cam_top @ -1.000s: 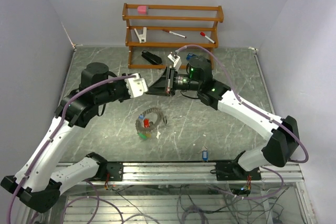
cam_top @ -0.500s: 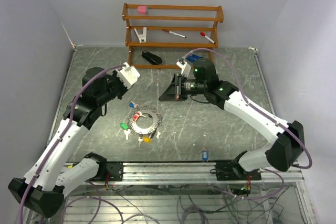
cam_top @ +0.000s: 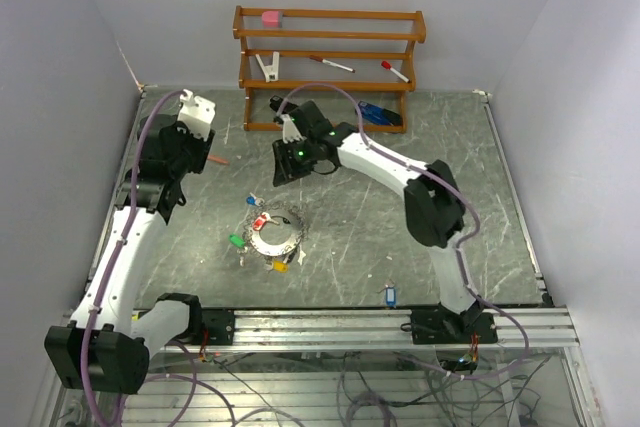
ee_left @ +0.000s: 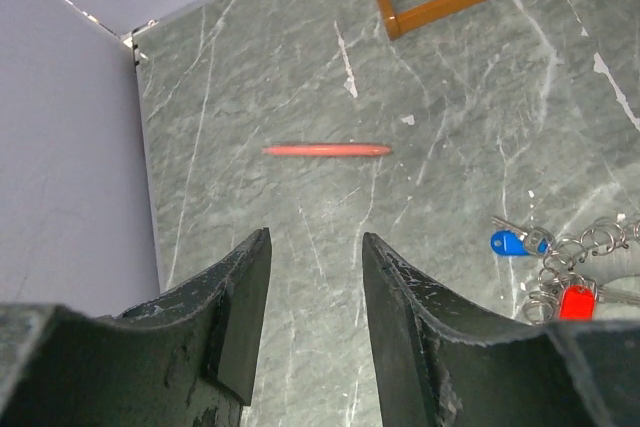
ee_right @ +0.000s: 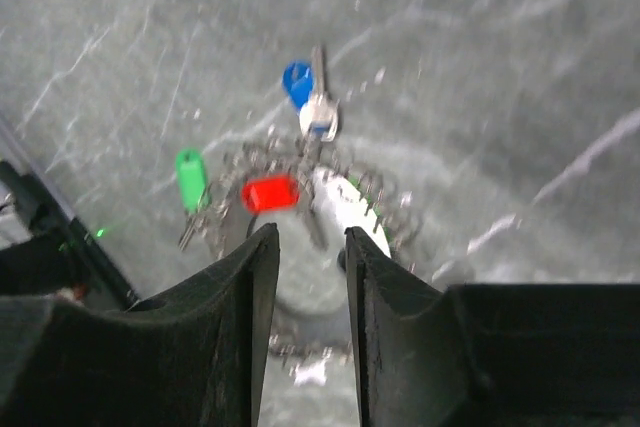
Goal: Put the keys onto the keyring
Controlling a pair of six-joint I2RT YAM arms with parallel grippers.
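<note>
The large, thin metal keyring (cam_top: 277, 234) lies flat on the grey marbled tabletop (cam_top: 360, 257), left tool (ee_left: 315, 242) and right tool (ee_right: 312, 237) both part-open and empty, so grasping the blue-tagged silvery key (cam_top: 390, 295) by the keyring's far side seems next.

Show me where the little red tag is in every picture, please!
Top external: red tag just left of centre, on the keyring's upper-left side.
Left wrist: red tag at the lower right edge.
Right wrist: red tag just left of centre.
Shared landmark: the blue tag lies close by in all three.
</note>
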